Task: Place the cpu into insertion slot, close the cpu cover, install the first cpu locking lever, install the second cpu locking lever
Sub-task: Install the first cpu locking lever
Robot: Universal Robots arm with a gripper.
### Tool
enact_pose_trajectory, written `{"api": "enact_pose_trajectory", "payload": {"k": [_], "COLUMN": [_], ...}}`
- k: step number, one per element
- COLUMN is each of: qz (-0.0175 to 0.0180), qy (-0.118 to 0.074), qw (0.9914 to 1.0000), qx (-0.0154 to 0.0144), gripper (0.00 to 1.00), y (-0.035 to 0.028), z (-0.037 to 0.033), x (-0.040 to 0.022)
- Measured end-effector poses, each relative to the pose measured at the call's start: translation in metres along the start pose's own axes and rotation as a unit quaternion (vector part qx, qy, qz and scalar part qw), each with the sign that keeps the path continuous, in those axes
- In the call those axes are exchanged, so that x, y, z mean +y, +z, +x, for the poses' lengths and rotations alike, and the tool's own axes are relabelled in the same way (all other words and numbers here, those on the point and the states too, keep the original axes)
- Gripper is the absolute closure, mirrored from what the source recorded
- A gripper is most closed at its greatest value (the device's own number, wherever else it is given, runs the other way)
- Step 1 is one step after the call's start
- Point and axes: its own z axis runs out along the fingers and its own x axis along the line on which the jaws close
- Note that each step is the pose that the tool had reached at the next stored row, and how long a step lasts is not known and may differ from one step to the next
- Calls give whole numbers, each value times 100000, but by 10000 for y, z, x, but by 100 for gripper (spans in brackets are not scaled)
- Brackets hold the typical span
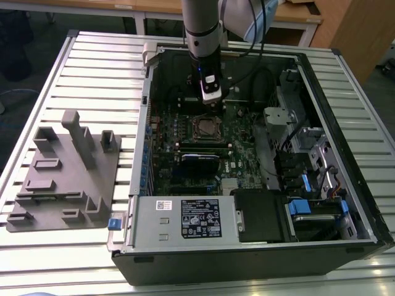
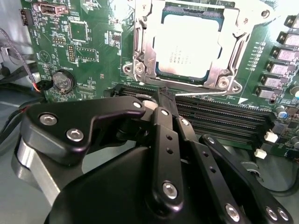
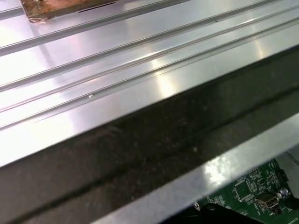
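Ribbed metal table (image 1: pixel 92 68) carries an open computer case (image 1: pixel 247 246) lying on its side. Inside it, the cpu (image 2: pixel 187 44) sits flat in the insertion slot (image 2: pixel 187 10) on the green circuit board (image 2: pixel 93 56). The cpu cover (image 2: pixel 140 51) lies down over the chip's edges, its cut-out leaving the metal top exposed. The arm (image 1: pixel 200 24) descends vertically into the case, with the hand (image 1: pixel 210 95) pointing down just above the board, beside the slot. In the second wrist view the hand (image 2: pixel 163 93) is clenched, tips together and grasping nothing, over the long black memory slots (image 2: pixel 219 121). A grey fixture block (image 1: pixel 65 172) rests on the table at the exterior view's left, apart from the case.
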Motion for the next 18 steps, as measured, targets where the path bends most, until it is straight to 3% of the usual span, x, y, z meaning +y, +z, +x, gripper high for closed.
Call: {"api": "enact_pose_trajectory", "payload": {"k": [3, 6, 11, 18], "qz": [-367, -465, -733, -846], "qy": [171, 211, 162, 180], "qw": [99999, 99999, 99996, 99995], "qx": [143, 151, -408, -426], "gripper": [89, 89, 89, 89], "y": [-1, -1, -1, 8], "z": [4, 6, 12, 16], "x": [-2, -2, -5, -8]}}
